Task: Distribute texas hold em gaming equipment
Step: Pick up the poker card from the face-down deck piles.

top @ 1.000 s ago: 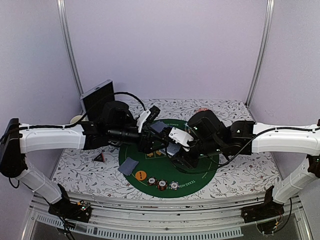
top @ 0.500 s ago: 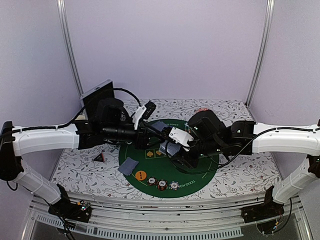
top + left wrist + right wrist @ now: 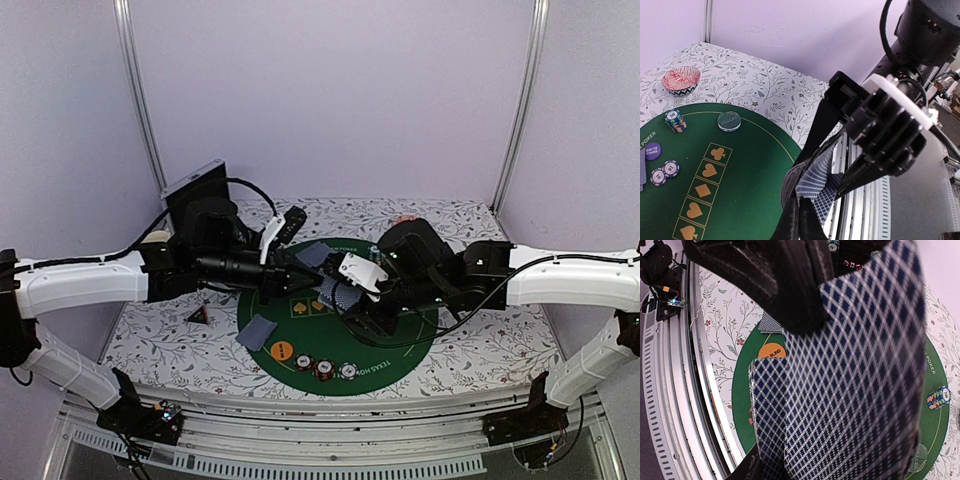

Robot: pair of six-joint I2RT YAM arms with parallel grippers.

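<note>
Over the green poker mat my right gripper is shut on a deck of blue-grey-backed playing cards. My left gripper is shut on the lower edge of one card fanned out from that deck. That card fills most of the right wrist view, under the left finger. Single cards lie on the mat at the near left and at the back. An orange disc and three striped chips sit along the near edge. A dark triangular marker lies left of the mat.
A pink patterned dish stands on the floral cloth at the back. A chip stack, a dark green dealer disc, a purple disc and two loose chips lie on the mat. A black box stands back left.
My left gripper has closed on a card of the deck and its arm has drawn back a little to the left. The right arm has stayed put.
</note>
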